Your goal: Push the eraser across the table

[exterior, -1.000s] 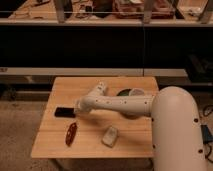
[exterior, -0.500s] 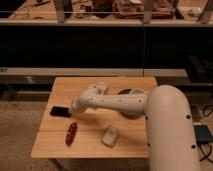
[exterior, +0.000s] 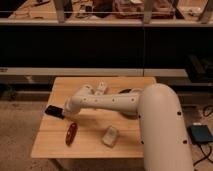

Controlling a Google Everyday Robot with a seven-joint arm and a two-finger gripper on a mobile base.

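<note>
claw (exterior: 65,111) at desk (exterior: 90,145) left edge, touching eraser (exterior: 53,110) at its 9 o'clock; grip state can't tell; reddish-brown object (exterior: 71,134) at 6 o'clock

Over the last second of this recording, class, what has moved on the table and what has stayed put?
The gripper has swept further toward the table's left edge, pushing the eraser with it; the eraser now just reaches that edge. Nothing was grasped or released. The reddish-brown object and the whitish block stayed in place.

No text, label, brand, number or sign can be read on anything here.
</note>
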